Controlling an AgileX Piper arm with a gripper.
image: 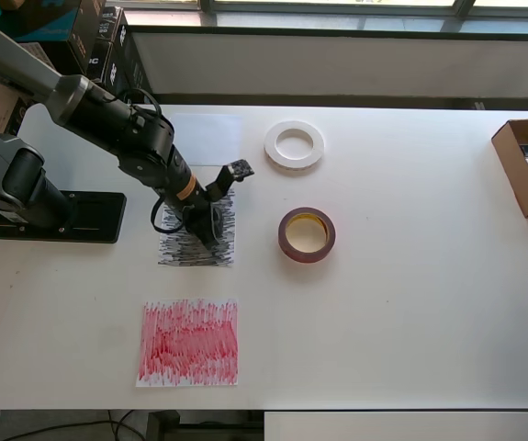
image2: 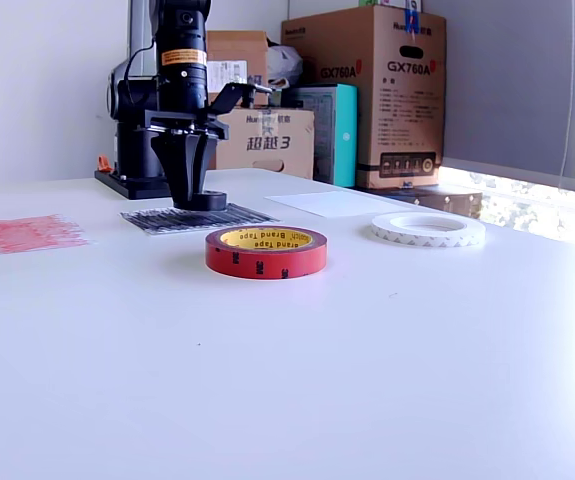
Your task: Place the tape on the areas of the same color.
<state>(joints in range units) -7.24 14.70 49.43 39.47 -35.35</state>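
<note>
My gripper [image: 203,228] [image2: 197,193] points straight down over the black scribbled sheet [image: 174,252] [image2: 152,219]. Its fingers reach a black tape roll [image2: 203,201] that rests flat on that sheet, and the jaws look shut on the roll's wall. In the overhead view the arm mostly hides this roll. A red tape roll [image: 284,237] [image2: 265,258] lies on bare table to the overhead view's right of the black sheet. The white tape roll [image: 274,145] [image2: 407,236] lies beside the plain white sheet [image: 207,138] [image2: 332,203]. The red scribbled sheet [image: 188,342] [image2: 17,234] has nothing on it.
The arm's black base plate [image: 80,217] sits at the overhead view's left. An open cardboard box [image: 511,165] stands at the right edge. Stacked cartons [image2: 387,90] line the back. The table's front edge [image: 264,410] runs just below the red sheet.
</note>
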